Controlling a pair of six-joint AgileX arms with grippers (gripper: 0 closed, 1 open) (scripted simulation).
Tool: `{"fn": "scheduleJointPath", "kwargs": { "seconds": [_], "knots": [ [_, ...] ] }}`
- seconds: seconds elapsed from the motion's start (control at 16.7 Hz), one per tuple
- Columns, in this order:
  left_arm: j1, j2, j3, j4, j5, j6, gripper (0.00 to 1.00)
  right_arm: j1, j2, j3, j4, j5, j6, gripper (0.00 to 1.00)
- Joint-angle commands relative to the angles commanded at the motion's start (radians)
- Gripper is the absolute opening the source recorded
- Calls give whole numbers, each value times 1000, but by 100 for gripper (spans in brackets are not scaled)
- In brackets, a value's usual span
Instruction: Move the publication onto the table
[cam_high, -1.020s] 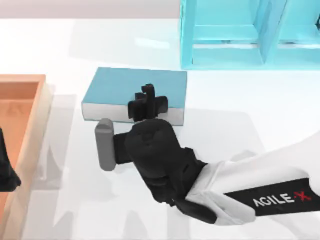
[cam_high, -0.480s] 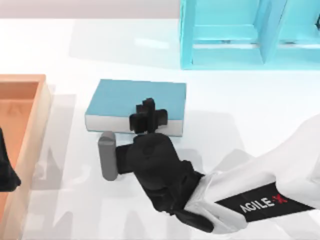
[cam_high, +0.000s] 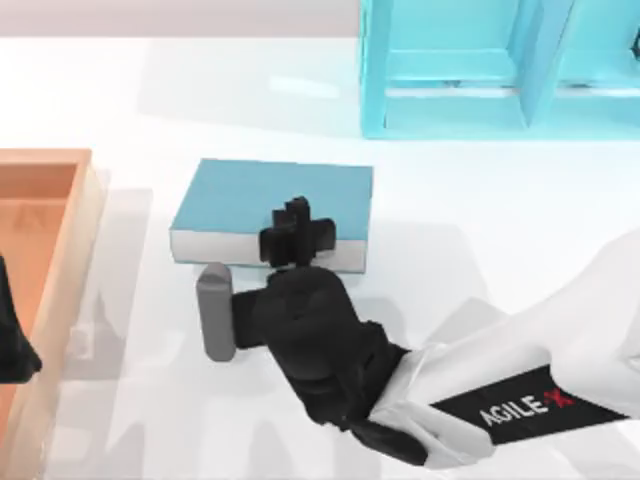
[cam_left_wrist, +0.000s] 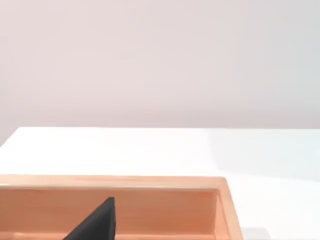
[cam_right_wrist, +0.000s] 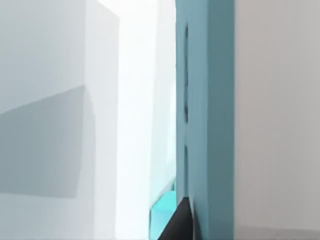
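The right hand (cam_high: 297, 232) sits over the near long edge of the publication (cam_high: 255, 195), its dark fingers overlapping the teal cover and the white page edge, though whether they clamp the book or merely rest against it cannot be told from above; the publication lies flat on the surface (cam_high: 480, 215), its cover up, stretching away from the hand toward the cyan shelf unit (cam_high: 500, 70), which stands well beyond the book's far edge; a grey cylindrical part of the wrist juts out just beside the hand, level with the book's near corner; the white forearm with its AGILEX lettering trails back from the hand toward the lower right of the top view; in the right wrist view the teal cover (cam_right_wrist: 205, 120) runs close past the camera with a dark fingertip (cam_right_wrist: 181, 222) against it; the left hand (cam_high: 12, 335) is parked well off to the left of the book, over the orange wooden tray (cam_high: 60, 270), whose rim (cam_left_wrist: 115, 181) appears in the left wrist view.
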Motion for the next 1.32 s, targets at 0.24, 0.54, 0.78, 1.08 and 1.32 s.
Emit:
{"fn": "scheduleJointPath", "kwargs": {
  "seconds": [0.24,0.54,0.78,1.08,1.32],
  "knots": [
    [0,0,0,0,0,0,100,0,0,0,0,0,0,68],
    [0,0,0,0,0,0,100,0,0,0,0,0,0,100],
    [0,0,0,0,0,0,100,0,0,0,0,0,0,100],
    [0,0,0,0,0,0,100,3,0,-3,-3,2,3,100],
    [0,0,0,0,0,0,100,115,-44,-48,-76,93,78,100]
  ]
}}
